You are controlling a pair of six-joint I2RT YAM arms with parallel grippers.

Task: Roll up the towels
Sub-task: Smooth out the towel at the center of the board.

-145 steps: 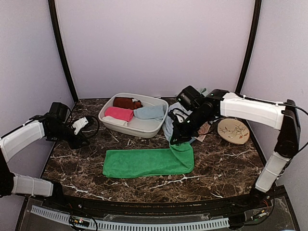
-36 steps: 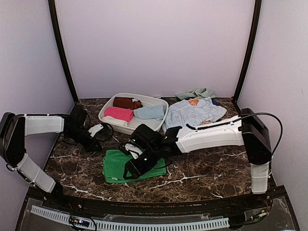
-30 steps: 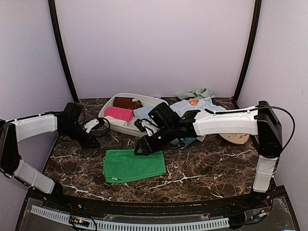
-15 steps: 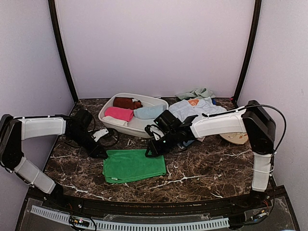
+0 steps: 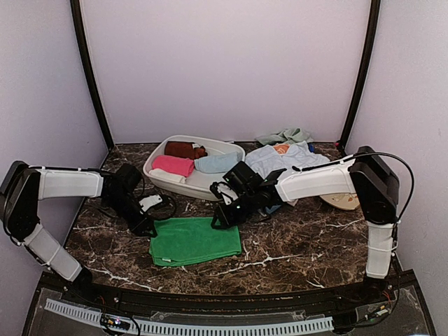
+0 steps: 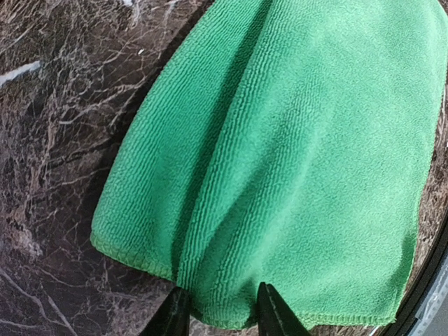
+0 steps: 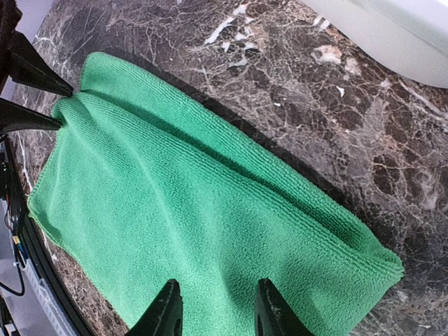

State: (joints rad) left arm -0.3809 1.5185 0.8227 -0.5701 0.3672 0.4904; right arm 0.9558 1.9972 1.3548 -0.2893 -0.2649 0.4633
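Observation:
A bright green towel (image 5: 196, 240) lies folded flat at the middle of the table. My left gripper (image 5: 149, 227) is down at its far left corner. In the left wrist view the gripper (image 6: 222, 315) stands open, and a ridge of the towel's (image 6: 294, 154) hem is puckered between its fingers. My right gripper (image 5: 218, 222) is at the far right corner. Its open jaws (image 7: 218, 308) rest on the towel's (image 7: 175, 210) surface. The left fingers (image 7: 35, 70) show at the opposite corner. More towels lie in the basin: pink (image 5: 173, 165), brown (image 5: 183, 149) and pale blue (image 5: 218, 162).
The white oval basin (image 5: 210, 187) stands just behind the green towel. A heap of pale blue cloths (image 5: 287, 159) lies at the back right, with a grey-green one (image 5: 283, 135) against the wall. A round tan disc (image 5: 343, 200) sits at the right, partly behind my right arm.
My left gripper has moved right and nearer, onto the green towel's far left corner, and closed a little. My right gripper came down to the far right corner and opened partly.

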